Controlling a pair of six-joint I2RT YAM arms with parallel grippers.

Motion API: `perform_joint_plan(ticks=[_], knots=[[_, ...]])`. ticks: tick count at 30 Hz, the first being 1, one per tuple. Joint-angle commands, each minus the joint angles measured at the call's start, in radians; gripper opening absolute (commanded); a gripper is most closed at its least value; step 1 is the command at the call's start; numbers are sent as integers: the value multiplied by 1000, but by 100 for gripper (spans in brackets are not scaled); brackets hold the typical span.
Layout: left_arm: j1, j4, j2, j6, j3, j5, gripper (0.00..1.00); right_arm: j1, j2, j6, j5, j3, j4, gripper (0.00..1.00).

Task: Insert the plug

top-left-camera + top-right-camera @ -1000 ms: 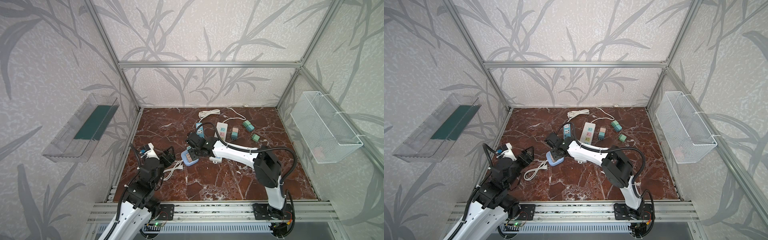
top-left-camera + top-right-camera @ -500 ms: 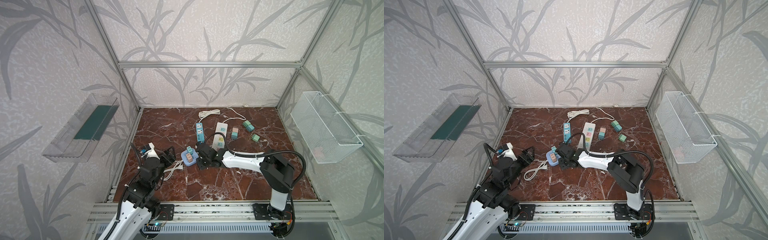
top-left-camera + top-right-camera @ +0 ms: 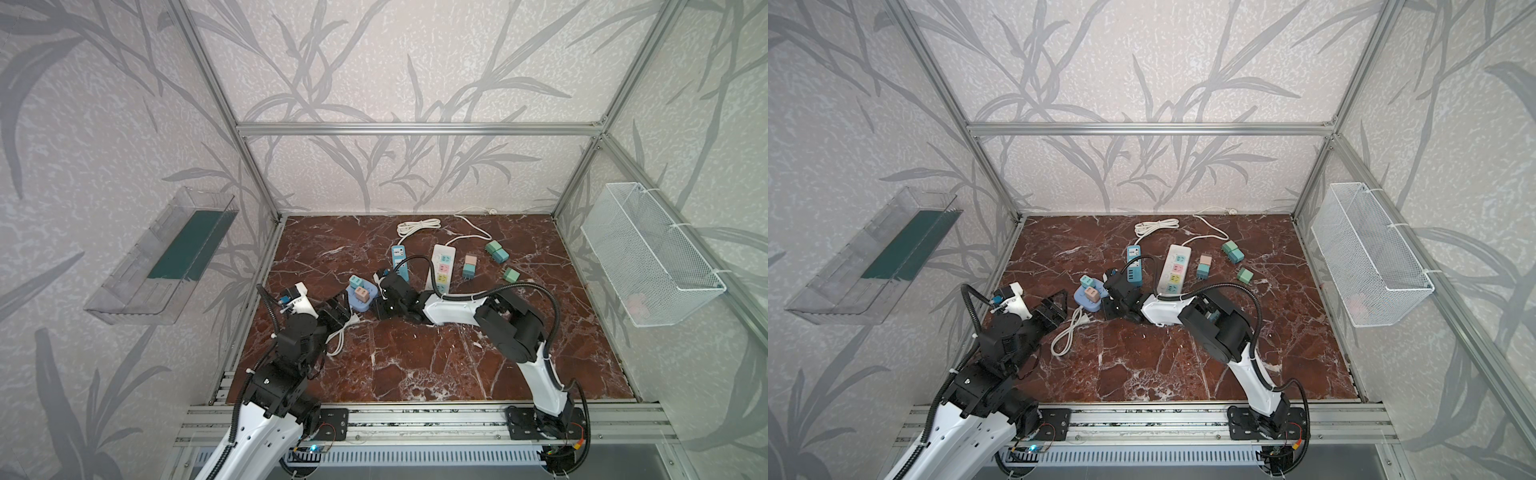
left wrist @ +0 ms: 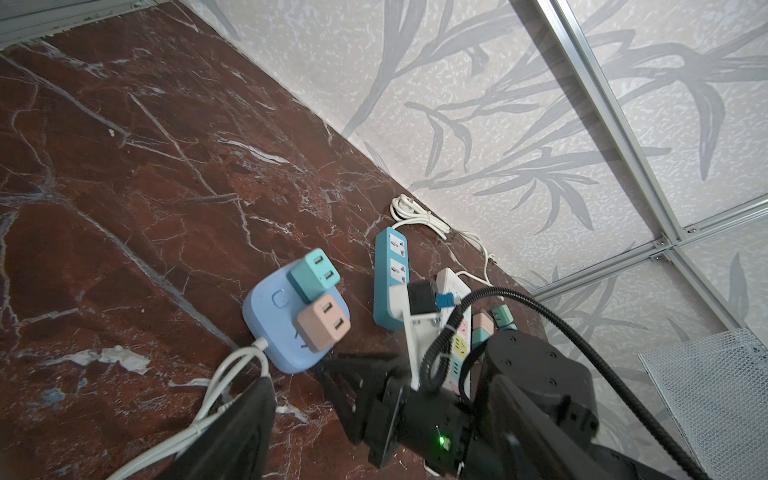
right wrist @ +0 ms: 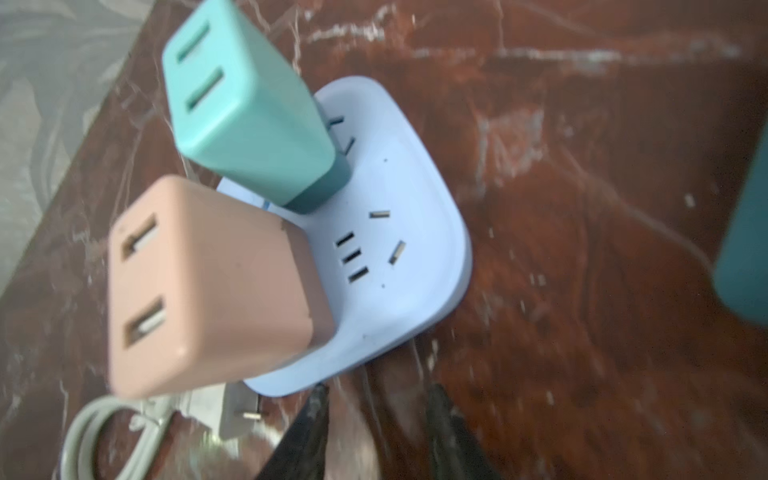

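Note:
A light-blue square socket [image 3: 365, 304] [image 5: 395, 199] lies on the marble floor left of centre. A teal plug [image 3: 354, 281] [image 5: 249, 116] and a pink plug [image 3: 361, 294] [image 5: 208, 282] stand in it. My right gripper [image 3: 379, 311] [image 5: 376, 395] is low at the socket's near edge, its jaws a little apart with only bare floor between them. The socket's white cord [image 3: 1065, 332] ends in a loose white plug [image 5: 232, 411] beside that edge. My left gripper [image 3: 338, 312] is open just left of the cord, holding nothing.
A teal power strip [image 3: 400, 262] and a white power strip [image 3: 442, 270] lie behind the right arm. Loose plugs [image 3: 470, 266] [image 3: 496, 251] [image 3: 511, 274] are farther right. A wire basket [image 3: 648, 257] hangs on the right wall, a clear tray [image 3: 166, 266] on the left wall.
My right gripper left the top of the socket, narrowed its jaws and now sits low at its near edge. The socket has shifted a little left and back. The left arm is unmoved.

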Motion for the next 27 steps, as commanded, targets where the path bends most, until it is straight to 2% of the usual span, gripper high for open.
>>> perform_joint_plan(ticks=[1,4,6,8,12,19,20,21,24,27], knots=[[3,-28,3,32,51,-33,81,3,94,41,-53,81,25,40],[5,-19,3,36,57,-40,82,0,150,49,-93,174,-7,40],[6,-20,35,43,65,-39,81,0,131,37,-97,178,-26,40],[5,-22,45,46,74,-42,82,-4,62,18,-77,151,-64,42],[5,12,124,64,91,-32,82,-19,-159,-37,-24,18,-116,52],[2,55,555,104,255,60,82,-105,-592,-95,151,-280,-290,68],[-3,60,618,109,287,66,84,-129,-657,-95,180,-338,-313,70],[-8,69,676,119,317,69,92,-153,-718,-95,196,-391,-332,71],[-60,60,856,173,439,42,99,-245,-907,-98,228,-547,-399,79],[-133,33,1036,247,570,-41,99,-345,-1057,-107,241,-661,-480,84]])
